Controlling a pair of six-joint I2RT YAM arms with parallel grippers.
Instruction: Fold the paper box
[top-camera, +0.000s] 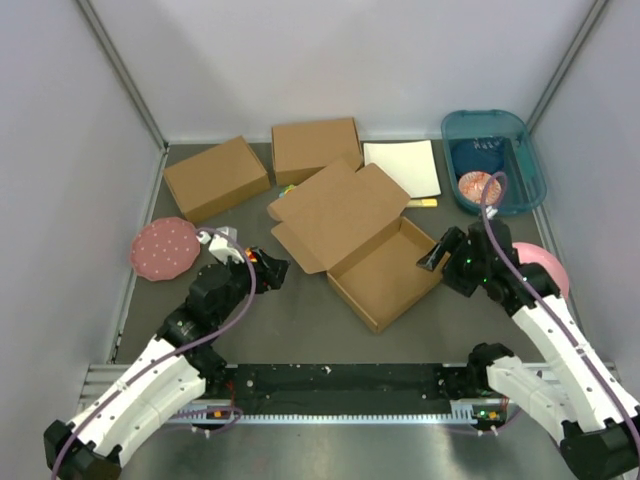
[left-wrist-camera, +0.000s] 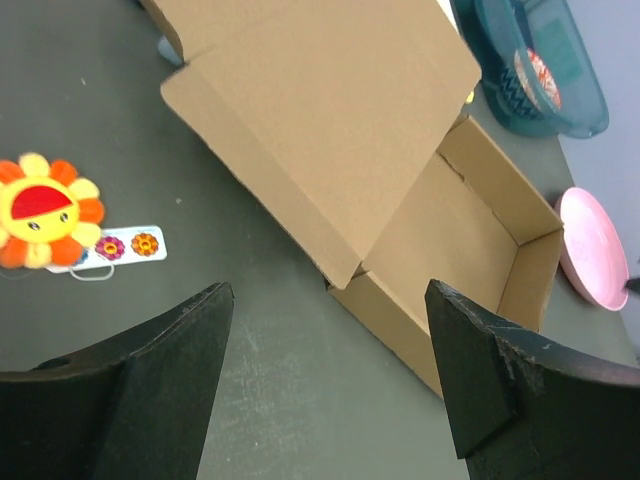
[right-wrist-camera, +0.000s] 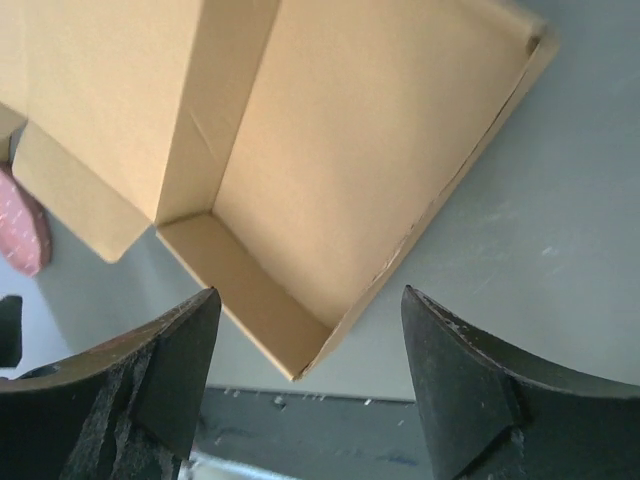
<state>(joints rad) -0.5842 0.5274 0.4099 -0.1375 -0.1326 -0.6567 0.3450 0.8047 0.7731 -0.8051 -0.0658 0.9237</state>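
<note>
The paper box (top-camera: 385, 275) sits mid-way across the desk (top-camera: 300, 335). I see its tray walls standing and its lid lying back open, flaps loose. I judge closing and tucking are left. Left jaws and right jaws flank it, both wide and empty.

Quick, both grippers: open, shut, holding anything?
Left gripper: open, holding nothing.
Right gripper: open, holding nothing, just above the paper box.

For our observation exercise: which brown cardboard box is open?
The paper box nearest the arms, lid folded back. The left rear box and right rear box are shut.
</note>
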